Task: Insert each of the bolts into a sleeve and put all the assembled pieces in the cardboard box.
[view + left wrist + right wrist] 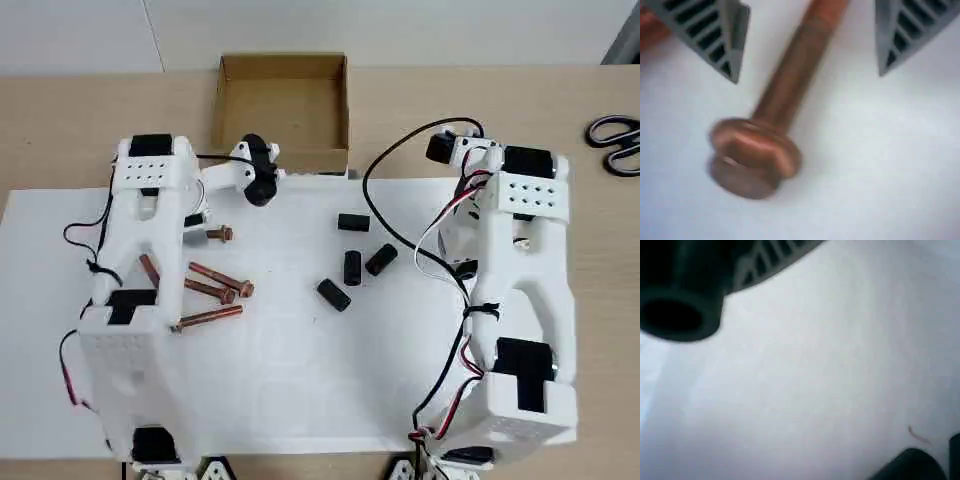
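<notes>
A copper bolt [775, 125] lies on the white mat between the two fingers of my left gripper [808, 72], which is open; its flanged head points toward the camera. In the high view this bolt [219, 233] lies beside the left gripper [200, 232], and several more bolts [212, 283] lie just right of the left arm. My right gripper [460, 266] is low over the mat's right side, shut on a black sleeve [680, 315] whose open end faces the camera. Several other sleeves [352, 266] lie mid-mat. The cardboard box [285, 110] stands open at the back.
Another black sleeve [910, 465] shows at the edge of the right wrist view. Scissors [615, 140] lie on the wooden table at the far right. Black and white cables [400, 215] loop across the mat from the right arm. The front half of the white mat [300, 390] is bare.
</notes>
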Controlling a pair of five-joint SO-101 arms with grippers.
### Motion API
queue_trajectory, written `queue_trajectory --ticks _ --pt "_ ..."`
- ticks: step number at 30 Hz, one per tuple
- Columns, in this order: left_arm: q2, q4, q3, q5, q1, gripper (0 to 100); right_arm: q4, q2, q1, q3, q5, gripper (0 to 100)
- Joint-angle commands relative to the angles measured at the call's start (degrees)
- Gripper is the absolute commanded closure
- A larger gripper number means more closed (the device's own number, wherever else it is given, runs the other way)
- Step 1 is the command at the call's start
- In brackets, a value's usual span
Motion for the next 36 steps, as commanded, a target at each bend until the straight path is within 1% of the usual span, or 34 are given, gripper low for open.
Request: queue_trajectory --ticks 1,3,8,11,17,23,32,36 --pt "2.5 0.6 -6.6 -0.7 0.4 83 0.0 -3.2 0.4 -0.3 -0.7 99.1" --pt "4.7 0.7 -8.9 -0.6 0.4 83 0.0 -3.2 0.3 -0.3 -0.7 99.1" --pt "8.4 5.7 -14.1 -0.6 1.3 83 -0.1 -3.2 0.2 -0.3 -0.7 99.1" --pt "9.9 7.0 -16.4 -0.4 2.0 83 -0.1 -3.2 0.2 -0.3 -0.7 99.1" --pt "10.5 7.4 -18.1 -0.3 3.8 83 -0.2 -3.2 0.2 -0.3 -0.7 99.1" --pt "10.8 12.8 -22.5 -0.3 5.5 83 -0.2 -3.2 0.3 -0.3 -0.7 99.1" --pt "13.6 12.8 -22.7 -0.4 5.3 83 0.0 -3.2 0.5 -0.3 -0.7 99.1" --pt "16.9 13.1 -22.9 -0.4 5.2 87 0.0 -3.2 0.3 -0.3 -0.7 99.1"
